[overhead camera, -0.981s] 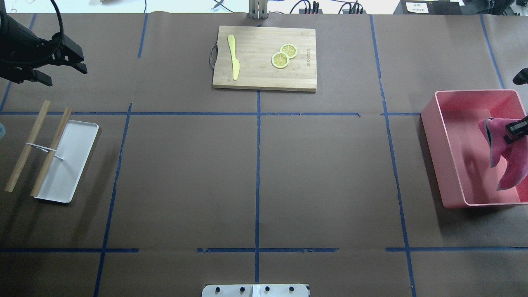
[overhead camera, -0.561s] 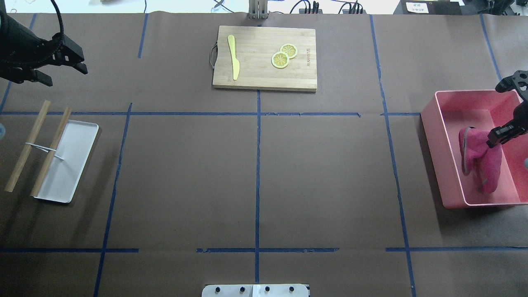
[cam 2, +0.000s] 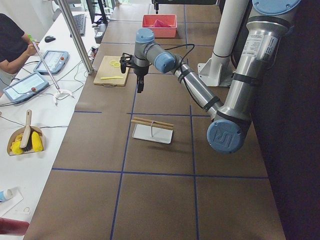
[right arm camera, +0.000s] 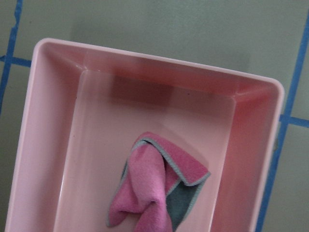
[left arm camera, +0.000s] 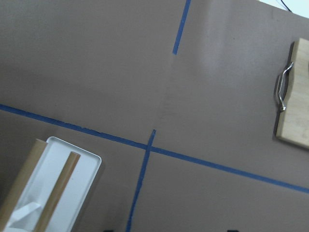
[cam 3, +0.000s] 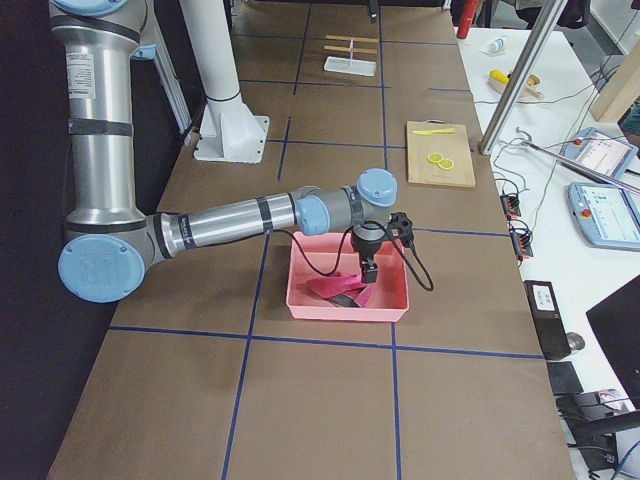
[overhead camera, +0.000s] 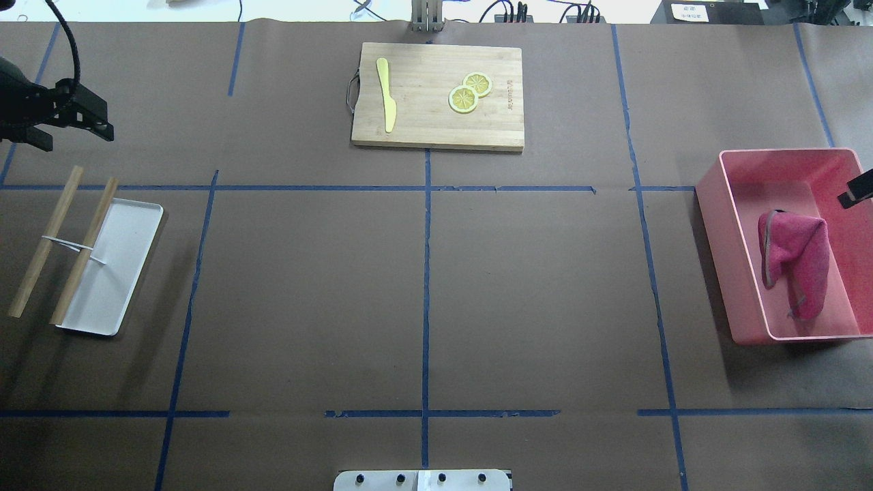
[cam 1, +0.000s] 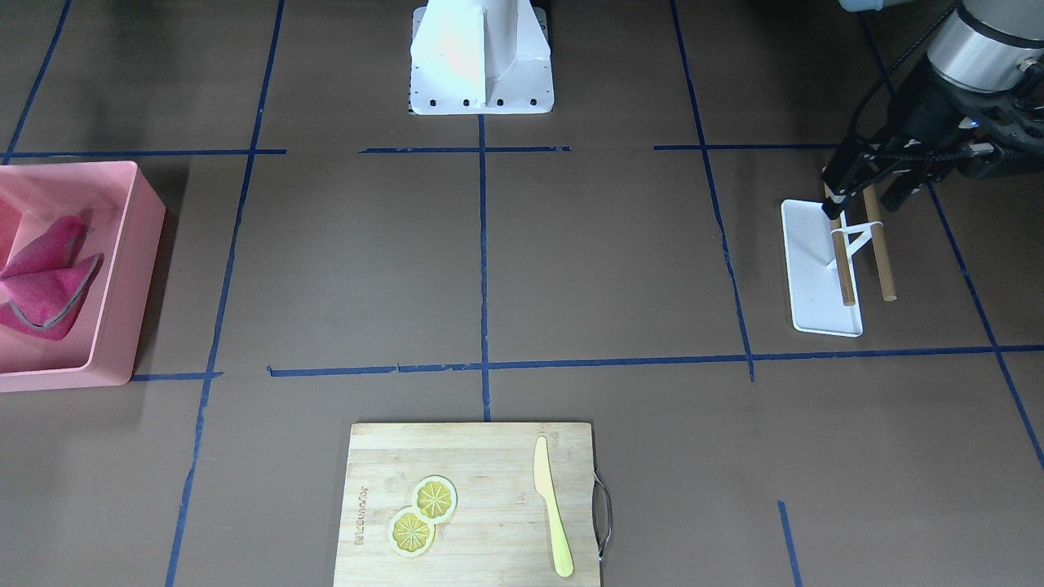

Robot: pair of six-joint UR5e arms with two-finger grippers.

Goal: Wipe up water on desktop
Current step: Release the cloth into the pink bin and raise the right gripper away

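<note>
The desktop [overhead camera: 532,286] is dark brown with blue tape lines, and no water shows on it in these views. A pink cloth [overhead camera: 794,252] lies crumpled and free inside the pink bin [overhead camera: 713,225] at the right end. The right wrist view looks straight down on the cloth [right arm camera: 154,193]. My right gripper [cam 3: 370,268] hangs over the bin, open and holding nothing. Only one fingertip [overhead camera: 856,193] shows at the overhead view's right edge. Far left, my left gripper [overhead camera: 71,133] is open and empty, beyond the white tray.
A bamboo cutting board [overhead camera: 436,95] at the back middle carries a yellow knife [overhead camera: 387,95] and two lemon slices [overhead camera: 469,92]. A white tray [overhead camera: 119,273] with two wooden sticks [overhead camera: 82,252] lies at the left. The robot base [cam 1: 481,57] stands at the near edge.
The right gripper let go of the pink cloth, which dropped into the bin. It then pulled back toward the right edge. The left gripper shifted slightly left.
</note>
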